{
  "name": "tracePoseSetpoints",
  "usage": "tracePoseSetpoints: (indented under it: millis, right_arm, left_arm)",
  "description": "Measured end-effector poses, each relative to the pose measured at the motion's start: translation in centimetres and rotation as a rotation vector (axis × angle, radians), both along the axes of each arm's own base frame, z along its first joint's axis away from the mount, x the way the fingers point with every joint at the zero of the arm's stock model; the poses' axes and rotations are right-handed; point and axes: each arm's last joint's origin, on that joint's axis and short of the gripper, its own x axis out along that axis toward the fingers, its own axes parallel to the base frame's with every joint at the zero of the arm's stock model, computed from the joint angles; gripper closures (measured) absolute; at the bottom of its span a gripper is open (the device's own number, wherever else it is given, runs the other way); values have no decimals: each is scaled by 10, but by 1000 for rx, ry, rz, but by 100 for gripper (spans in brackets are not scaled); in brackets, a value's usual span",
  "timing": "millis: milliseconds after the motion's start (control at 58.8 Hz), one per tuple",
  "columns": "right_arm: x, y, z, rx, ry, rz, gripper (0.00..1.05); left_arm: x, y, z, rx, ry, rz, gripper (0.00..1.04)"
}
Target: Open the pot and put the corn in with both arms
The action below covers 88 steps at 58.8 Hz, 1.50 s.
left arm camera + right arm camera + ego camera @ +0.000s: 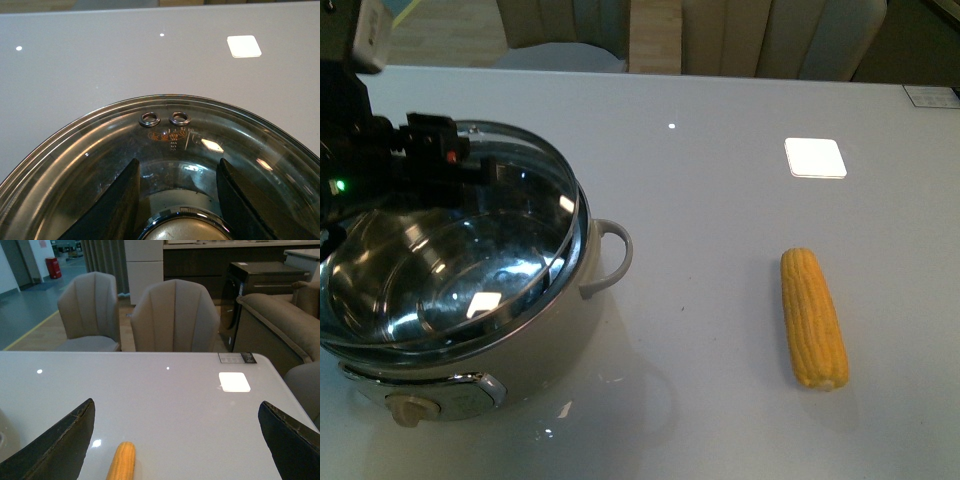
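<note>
Left jaws clasp the knob (182, 231) of the lid (75, 165), tilted over the pot (540, 350) at left. Lift it straight and well clear. Right jaws gape empty well away from the corn (813, 320), lying right on the surface (700, 200).

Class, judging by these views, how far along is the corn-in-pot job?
Done: nothing finished yet. In hand: the left pincer clasps the knob of the glass lid, which sits tilted over the pot. Left: clear the lid away; the open right pincer must fetch the corn, lying on the table.
</note>
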Motion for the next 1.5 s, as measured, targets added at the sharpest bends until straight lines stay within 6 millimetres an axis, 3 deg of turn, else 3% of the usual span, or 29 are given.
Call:
tracePoseSetpoints:
  millis: [170, 340, 544, 714, 799, 935, 1088, 1258, 1394, 1496]
  right_arm:
    - [0, 0, 0, 0, 0, 0, 9]
    - [0, 0, 0, 0, 0, 0, 9]
    - [0, 0, 0, 0, 0, 0, 9]
    - [0, 0, 0, 0, 0, 0, 9]
    - [0, 0, 0, 0, 0, 0, 9]
    - [0, 0, 0, 0, 0, 0, 9]
    - [0, 0, 0, 0, 0, 0, 9]
    - [0, 0, 0, 0, 0, 0, 9]
    - [0, 0, 0, 0, 0, 0, 9]
    - [0, 0, 0, 0, 0, 0, 9]
  left_arm:
    - [9, 3, 36, -12, -91, 12, 64]
    - [8, 15, 59, -22, -137, 29, 64]
    - [4, 51, 82, -20, -198, 98, 64]
    - [-7, 96, 89, 2, -224, 175, 64]
    - [-14, 121, 85, 10, -215, 226, 64]
    - [-31, 180, 74, 56, -231, 365, 64]
    - [-50, 226, 47, 94, -190, 472, 64]
    - [-62, 250, 3, 72, -139, 501, 64]
    - [-65, 252, -37, 36, -76, 501, 64]
    - [-64, 253, -52, 22, -50, 498, 64]
